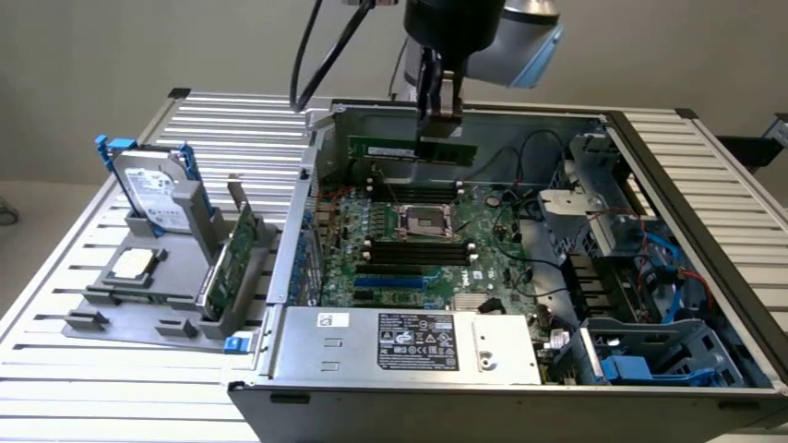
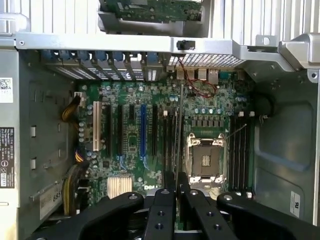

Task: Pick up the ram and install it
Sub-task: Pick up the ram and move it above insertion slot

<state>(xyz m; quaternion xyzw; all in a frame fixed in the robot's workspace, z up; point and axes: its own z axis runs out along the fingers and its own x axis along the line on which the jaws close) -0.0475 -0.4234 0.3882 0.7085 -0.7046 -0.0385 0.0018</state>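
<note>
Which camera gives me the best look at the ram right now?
The exterior view: the ram hangs broadside in the gripper, its long green face showing above the motherboard. The wrist view looks along its edge, so there it is just a thin dark strip running out from between the fingers.

Matt circuit-board ram (image 1: 394, 149), dull sheet-metal case (image 1: 295, 258), matt black tool (image 1: 440, 127).

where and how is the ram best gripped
Probably grip the ram by its top long edge, from above, pinching its flat faces: it is thin, hangs on edge, and its lower edge must stay free. The gripper holds it so.
</note>
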